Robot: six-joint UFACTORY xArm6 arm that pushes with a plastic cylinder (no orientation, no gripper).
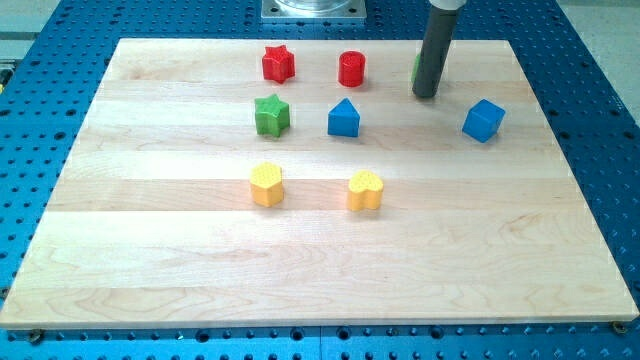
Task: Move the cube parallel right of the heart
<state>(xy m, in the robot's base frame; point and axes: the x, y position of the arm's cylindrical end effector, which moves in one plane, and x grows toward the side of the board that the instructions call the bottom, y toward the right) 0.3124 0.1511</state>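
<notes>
A blue cube (484, 120) sits at the view's right, in the upper part of the wooden board (320, 270). A yellow heart (365, 190) lies near the board's middle, down and to the left of the cube. My tip (425, 95) stands up and to the left of the blue cube, apart from it. The rod hides most of a green block (415, 66) just behind it; only a green sliver shows.
A red star (278, 63) and a red cylinder (352, 69) sit near the top edge. A green star (271, 115) and a blue pentagon-like block (344, 118) sit below them. A yellow hexagon block (267, 185) lies left of the heart.
</notes>
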